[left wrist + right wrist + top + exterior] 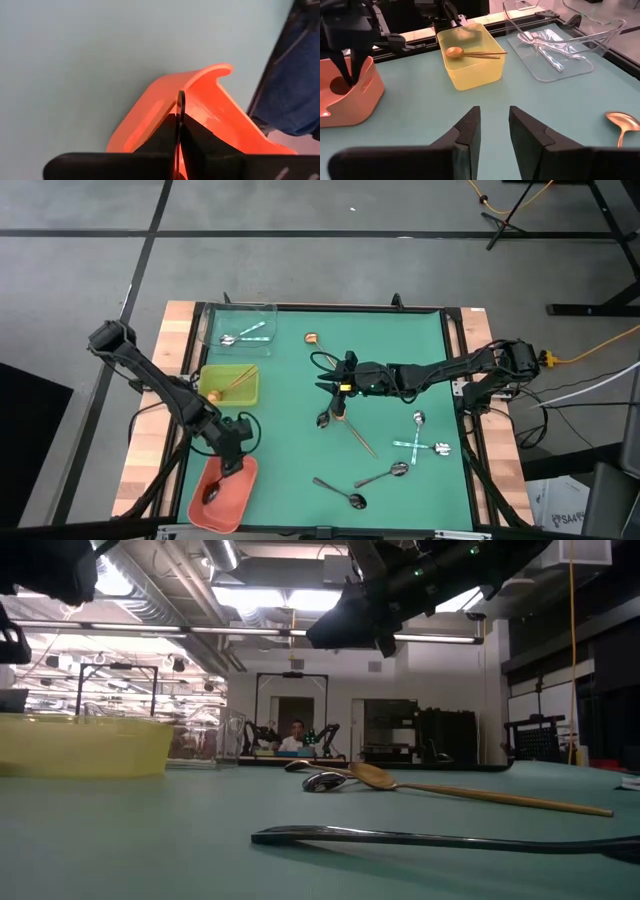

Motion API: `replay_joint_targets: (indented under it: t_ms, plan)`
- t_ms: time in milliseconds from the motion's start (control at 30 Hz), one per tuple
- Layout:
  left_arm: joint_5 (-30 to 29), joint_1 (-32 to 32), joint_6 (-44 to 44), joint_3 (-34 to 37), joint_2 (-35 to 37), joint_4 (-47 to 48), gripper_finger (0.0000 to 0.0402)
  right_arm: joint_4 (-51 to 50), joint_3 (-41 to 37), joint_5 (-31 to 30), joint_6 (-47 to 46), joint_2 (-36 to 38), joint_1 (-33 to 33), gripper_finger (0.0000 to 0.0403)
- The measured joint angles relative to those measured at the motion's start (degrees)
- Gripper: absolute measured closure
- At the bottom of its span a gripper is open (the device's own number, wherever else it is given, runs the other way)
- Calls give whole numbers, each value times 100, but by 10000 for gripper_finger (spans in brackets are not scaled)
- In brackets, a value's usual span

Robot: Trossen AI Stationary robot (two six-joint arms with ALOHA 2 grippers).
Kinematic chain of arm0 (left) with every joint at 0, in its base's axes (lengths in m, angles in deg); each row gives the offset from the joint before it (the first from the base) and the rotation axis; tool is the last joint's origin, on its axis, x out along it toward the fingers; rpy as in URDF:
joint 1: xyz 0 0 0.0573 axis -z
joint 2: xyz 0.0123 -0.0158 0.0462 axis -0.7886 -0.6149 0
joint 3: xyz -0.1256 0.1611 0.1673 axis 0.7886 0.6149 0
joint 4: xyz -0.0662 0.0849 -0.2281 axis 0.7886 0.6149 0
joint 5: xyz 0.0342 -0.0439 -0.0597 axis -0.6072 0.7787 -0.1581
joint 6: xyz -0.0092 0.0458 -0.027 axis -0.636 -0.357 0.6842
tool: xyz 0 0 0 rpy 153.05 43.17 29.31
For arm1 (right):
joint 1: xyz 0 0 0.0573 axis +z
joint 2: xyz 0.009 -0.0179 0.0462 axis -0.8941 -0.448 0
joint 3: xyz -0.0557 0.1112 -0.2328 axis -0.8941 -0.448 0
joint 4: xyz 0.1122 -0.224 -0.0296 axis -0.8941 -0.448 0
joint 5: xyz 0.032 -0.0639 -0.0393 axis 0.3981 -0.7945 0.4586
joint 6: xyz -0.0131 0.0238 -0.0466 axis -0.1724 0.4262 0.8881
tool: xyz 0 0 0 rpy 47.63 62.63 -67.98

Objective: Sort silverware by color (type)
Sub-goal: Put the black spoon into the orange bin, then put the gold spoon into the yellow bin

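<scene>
You're getting even, bright overhead light on the matte green table mat [400, 380], with only faint shadows showing. In the low view, the long ceiling light strips [270, 595] are blowing out to white, and the nearest dark thin-handled spoon [440, 838] is looking soft. The glossy salmon-orange plastic tray [200, 100] is glowing up close, and the clear plastic tray [560, 50] is catching glare.

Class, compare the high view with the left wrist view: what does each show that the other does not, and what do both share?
Only the high view shows the clear tray, the yellow tray, the loose spoons on the mat and the open right gripper. Only the left wrist view shows a dark spoon handle pinched between the left gripper's fingers. Both show the orange tray under the left gripper.
</scene>
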Motion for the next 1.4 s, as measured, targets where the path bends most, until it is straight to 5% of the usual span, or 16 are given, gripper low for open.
replay_joint_targets:
  t_ms: [467,867,1400]
  plan:
    - [19,3,29,-2,-151,-133,389,0,0,-6,0,-2,0,309]
    - [-13,0,31,-2,-151,-131,321,0,0,-6,0,-2,0,309]
    - [433,-2,26,-8,-138,-175,318,-56,0,-1,-1,-2,0,309]
